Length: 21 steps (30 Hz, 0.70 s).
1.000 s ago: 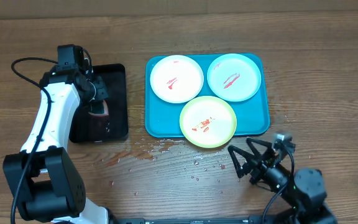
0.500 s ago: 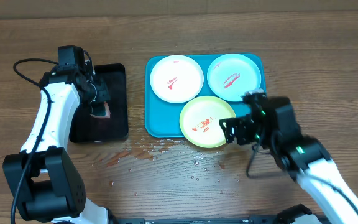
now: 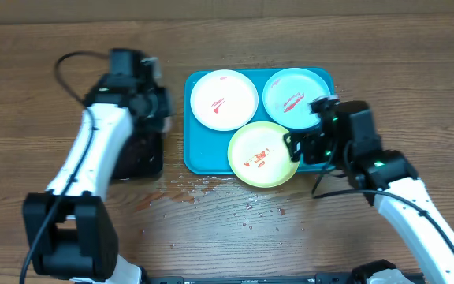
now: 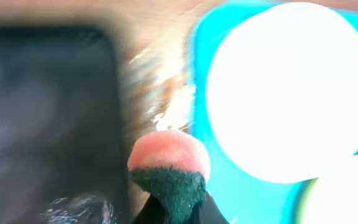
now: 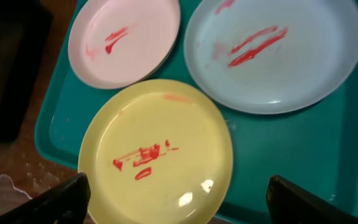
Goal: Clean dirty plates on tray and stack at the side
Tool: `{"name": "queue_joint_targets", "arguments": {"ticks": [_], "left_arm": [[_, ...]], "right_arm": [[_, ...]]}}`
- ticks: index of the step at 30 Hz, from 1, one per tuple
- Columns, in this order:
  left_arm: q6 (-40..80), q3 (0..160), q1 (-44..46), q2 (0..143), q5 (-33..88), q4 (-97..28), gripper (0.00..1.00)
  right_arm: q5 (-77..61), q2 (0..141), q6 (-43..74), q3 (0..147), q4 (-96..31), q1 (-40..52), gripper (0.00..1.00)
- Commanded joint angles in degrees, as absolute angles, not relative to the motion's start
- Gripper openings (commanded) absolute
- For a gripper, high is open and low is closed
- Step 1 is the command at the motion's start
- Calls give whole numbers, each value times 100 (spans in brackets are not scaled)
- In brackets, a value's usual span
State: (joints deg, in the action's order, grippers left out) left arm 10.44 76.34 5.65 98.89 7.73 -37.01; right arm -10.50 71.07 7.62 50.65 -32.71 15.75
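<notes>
Three round plastic plates lay in the turquoise tray [image 3: 198, 151] on a brown, wood-grained worktop [image 3: 416, 95], which was wet with scattered droplets [image 3: 187, 193] along the tray's near side. The white plate [image 3: 224, 99] sat just beside the left pincer [image 3: 153, 110] and the pale mint plate [image 3: 294, 96] just beyond the right pincer [image 3: 299, 147]. The yellow-green plate [image 3: 260, 155] lay under the right pincer's spread, empty jaws. All three looked smooth and glossy, with red smears. The left pincer was clenched on a sponge [image 4: 169, 167], pink with a dark green scouring face, between the turquoise tray and a black tray [image 3: 145, 156] largely hidden by the arm. The left wrist view was badly blurred.
</notes>
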Motion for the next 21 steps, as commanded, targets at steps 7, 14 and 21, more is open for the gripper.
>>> {"name": "queue_joint_targets", "arguments": {"ticks": [7, 14, 21], "left_arm": [[1570, 8639, 2167, 10265, 78, -2377, 4], [1745, 10361, 2220, 11745, 95, -3483, 4], [1999, 11319, 2244, 12870, 47, -4329, 4]], "right_arm": [[-1424, 7008, 694, 5225, -3352, 790, 91], [-1422, 7011, 548, 5225, -3352, 790, 91], [-1424, 7035, 548, 5225, -3319, 792, 91]]}}
